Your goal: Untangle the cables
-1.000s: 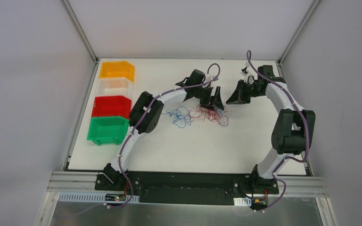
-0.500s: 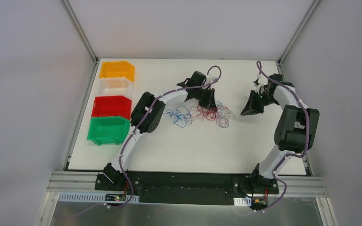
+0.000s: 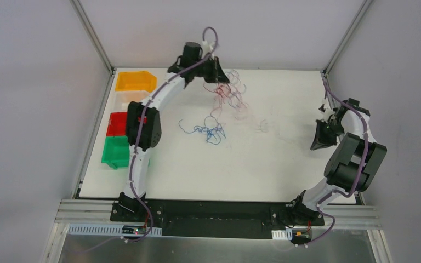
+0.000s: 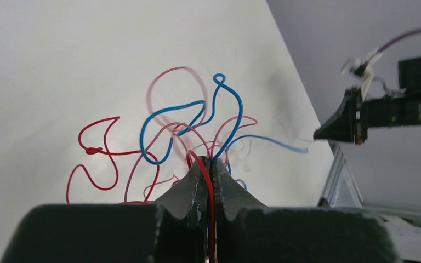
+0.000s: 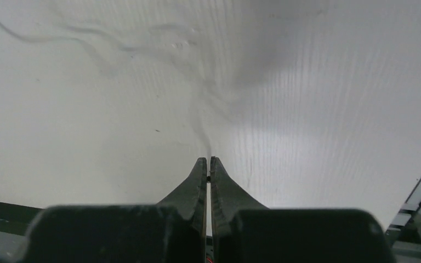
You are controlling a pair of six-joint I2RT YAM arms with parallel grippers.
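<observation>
firmly, left end effector (image 4: 209, 163) and right end effector (image 5: 208, 160) pinch cables (image 3: 212, 131); bin (image 3: 109, 159) contents unclear.

You've got the cables (image 3: 225, 101) in two clumps. Curly red and blue strands (image 4: 91, 150) hang lifted, one red pinched in the left end effector (image 4: 209, 164) over the far tabletop (image 3: 197, 175). A loose blue bundle (image 3: 211, 131) lies mid-tabletop, and a faint blurred strand (image 3: 263, 126) trails right.

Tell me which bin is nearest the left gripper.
The orange bin, at the row's far end: the left gripper, shut on the cables, hangs at the table's far edge; the clear bin, red bin and green bin sit nearer the arm bases.
</observation>
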